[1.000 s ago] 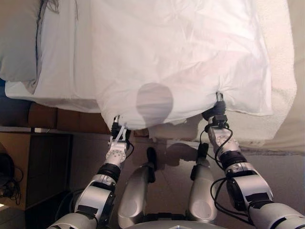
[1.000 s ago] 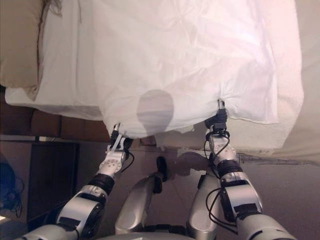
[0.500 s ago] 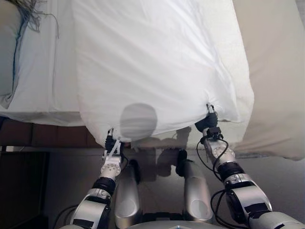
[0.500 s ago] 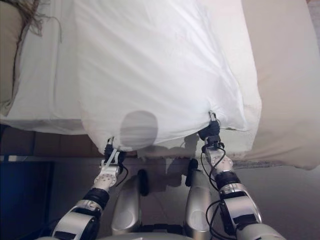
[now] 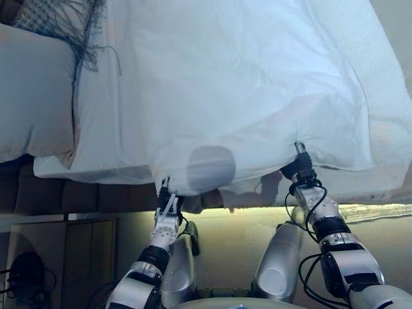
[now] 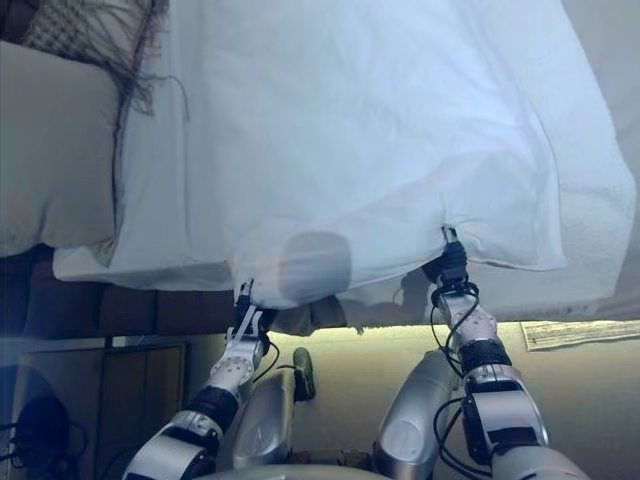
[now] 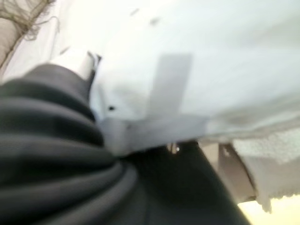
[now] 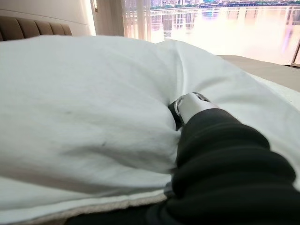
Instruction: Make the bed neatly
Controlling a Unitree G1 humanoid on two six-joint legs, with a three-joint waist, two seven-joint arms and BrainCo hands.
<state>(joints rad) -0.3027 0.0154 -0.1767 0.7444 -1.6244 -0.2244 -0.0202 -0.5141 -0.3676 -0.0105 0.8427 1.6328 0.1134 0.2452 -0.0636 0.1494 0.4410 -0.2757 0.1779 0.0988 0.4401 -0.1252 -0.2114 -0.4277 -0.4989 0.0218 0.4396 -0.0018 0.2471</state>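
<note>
A white duvet (image 5: 244, 84) covers the bed, and its near edge hangs over the bed's side. My left hand (image 5: 165, 196) grips that edge at its lower left, with the fingers tucked into the cloth. My right hand (image 5: 298, 168) pinches the edge further right, where the cloth puckers around it. In the right wrist view one silver finger (image 8: 192, 104) is buried in the folds of the duvet (image 8: 84, 93). The left wrist view shows a finger (image 7: 77, 63) lying on the duvet (image 7: 197, 61).
A pale pillow (image 5: 32, 96) lies at the head of the bed on the left, with a fringed throw (image 5: 64, 19) above it. A beige textured blanket (image 5: 389, 151) shows beyond the duvet's right edge. Below are the brown bed base (image 5: 77, 196) and a dark wooden cabinet (image 5: 71, 257).
The whole picture has shifted, so the camera has moved; more of the pillow and throw shows now. Both hands keep hold of the duvet's near edge.
</note>
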